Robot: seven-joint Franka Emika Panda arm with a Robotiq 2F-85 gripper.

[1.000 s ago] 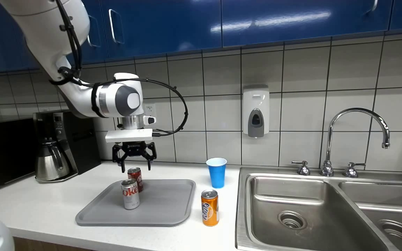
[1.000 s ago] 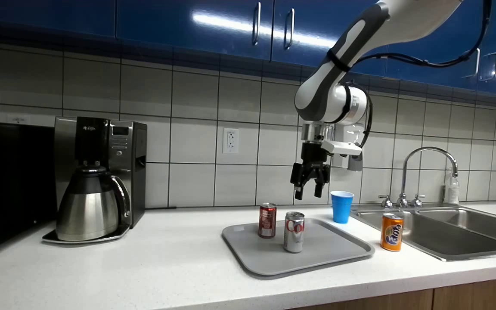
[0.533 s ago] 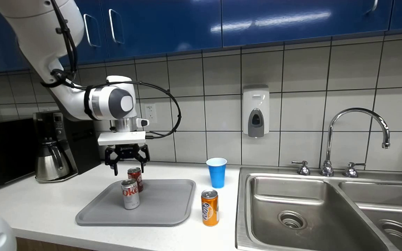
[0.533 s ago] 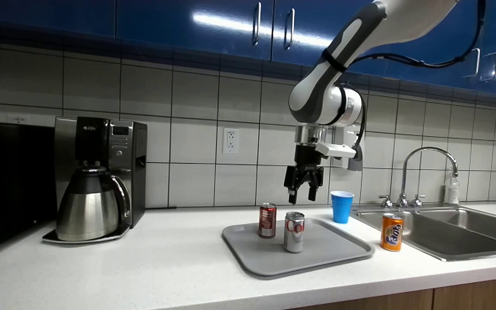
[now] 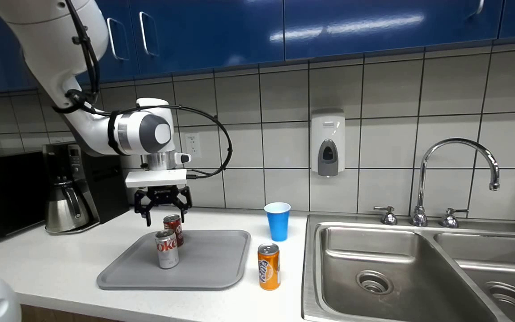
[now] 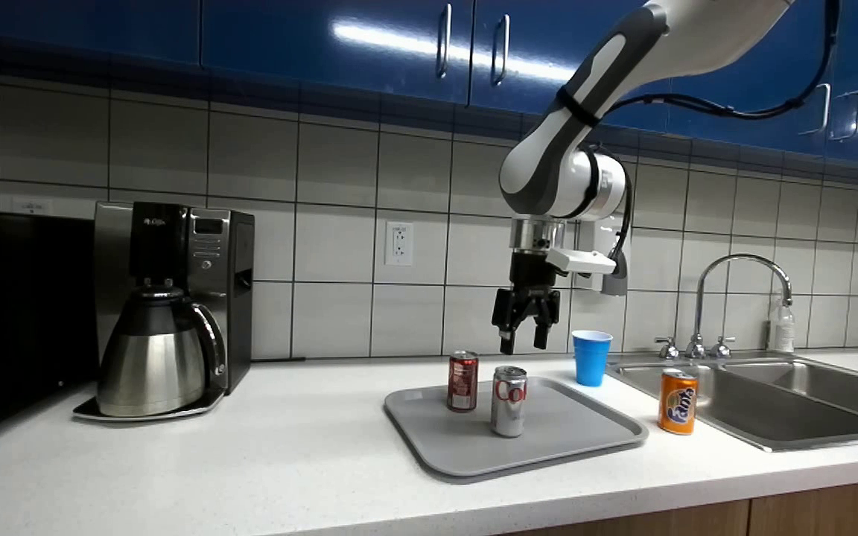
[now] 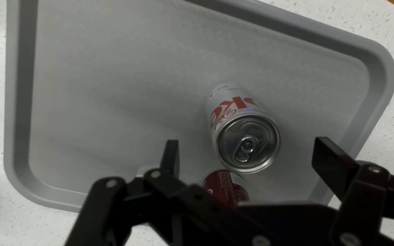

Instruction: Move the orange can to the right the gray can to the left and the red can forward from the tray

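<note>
1. Done, as far as you can judge: the orange Fanta can (image 5: 269, 267) stands upright on the counter (image 6: 250, 461), off the tray (image 5: 213, 259) and between it and the sink (image 5: 312, 268). In both exterior views that is the right-hand side, which fits the task.

2. Left to do: the gray Diet Coke can (image 6: 509, 402) stands upright on the tray, so you have its move to the left ahead of you.

3. Also left: the dark red can (image 6: 462, 381), its brand not readable, stands upright on the tray near the gray Diet Coke can, apart from it and nearer the tiled wall (image 6: 332, 320). Which way "forward" runs for it, you cannot tell.

4. Your end effector (image 6: 524, 347) hangs above the tray, its fingers (image 7: 171, 157) spread wide and holding nothing. In the wrist view the gray Diet Coke can shows between them, with the dark red can partly hidden.

5. By that line-up, you are probably about to take the gray Diet Coke can, second of three moves. Lower with care: one of the fingers may knock the dark red can.
</note>
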